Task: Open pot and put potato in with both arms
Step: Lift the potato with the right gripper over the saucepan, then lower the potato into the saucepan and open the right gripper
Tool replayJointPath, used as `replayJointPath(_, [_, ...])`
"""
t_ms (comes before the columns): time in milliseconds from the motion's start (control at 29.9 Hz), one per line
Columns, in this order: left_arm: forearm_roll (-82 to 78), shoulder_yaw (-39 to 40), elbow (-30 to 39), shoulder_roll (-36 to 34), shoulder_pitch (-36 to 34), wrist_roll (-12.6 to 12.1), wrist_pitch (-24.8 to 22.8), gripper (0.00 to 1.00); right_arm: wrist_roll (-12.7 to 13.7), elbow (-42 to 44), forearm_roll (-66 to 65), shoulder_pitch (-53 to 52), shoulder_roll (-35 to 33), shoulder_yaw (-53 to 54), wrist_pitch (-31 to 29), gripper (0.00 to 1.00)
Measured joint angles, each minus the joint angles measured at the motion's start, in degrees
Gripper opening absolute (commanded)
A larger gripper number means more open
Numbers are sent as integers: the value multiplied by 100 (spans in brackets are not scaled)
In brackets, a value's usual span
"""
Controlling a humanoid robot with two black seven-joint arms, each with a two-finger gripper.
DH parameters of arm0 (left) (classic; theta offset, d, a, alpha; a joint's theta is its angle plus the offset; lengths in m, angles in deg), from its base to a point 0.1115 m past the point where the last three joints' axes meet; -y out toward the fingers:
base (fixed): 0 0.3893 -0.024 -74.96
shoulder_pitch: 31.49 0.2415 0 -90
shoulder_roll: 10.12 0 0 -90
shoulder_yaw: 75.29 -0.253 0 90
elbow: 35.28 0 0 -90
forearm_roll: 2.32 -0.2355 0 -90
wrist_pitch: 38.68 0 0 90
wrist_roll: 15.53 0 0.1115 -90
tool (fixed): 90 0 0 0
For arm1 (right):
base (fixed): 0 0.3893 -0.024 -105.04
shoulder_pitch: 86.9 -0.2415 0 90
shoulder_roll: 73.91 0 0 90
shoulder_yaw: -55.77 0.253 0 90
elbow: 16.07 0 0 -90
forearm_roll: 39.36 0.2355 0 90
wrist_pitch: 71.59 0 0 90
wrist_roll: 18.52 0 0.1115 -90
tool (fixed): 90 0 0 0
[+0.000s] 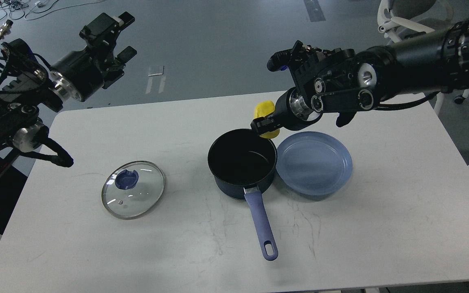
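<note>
The dark blue pot [242,162] stands open at the table's middle, its blue handle pointing toward me. Its glass lid [133,189] with a blue knob lies flat on the table to the left. My right gripper [265,123] is shut on the yellow potato [264,110] and holds it in the air above the pot's far right rim. My left gripper [121,34] is open and empty, raised high beyond the table's far left corner.
An empty blue plate [314,163] lies right of the pot, touching it. The white table [381,211] spreads around them. A white chair [401,20] stands beyond the far right corner.
</note>
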State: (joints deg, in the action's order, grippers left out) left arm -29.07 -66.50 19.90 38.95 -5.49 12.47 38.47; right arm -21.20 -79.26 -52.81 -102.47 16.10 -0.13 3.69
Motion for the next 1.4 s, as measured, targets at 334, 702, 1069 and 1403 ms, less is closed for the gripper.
replayJointPath(334, [3, 0, 5, 63, 1, 0, 12, 98, -483, -65, 101, 253, 0, 250, -5, 5])
replayJointPath(702, [3, 0, 10, 47, 1, 0, 12, 98, -720, 68, -406, 612, 0, 336, -22, 13])
replayJointPath(1069, [3, 0, 10, 15, -8, 0, 12, 98, -759, 307, -412, 834, 0, 449, 43, 37])
replayJointPath(1403, [3, 0, 9, 17, -7, 0, 12, 98, -760, 349, -405, 914, 0, 449, 49, 77])
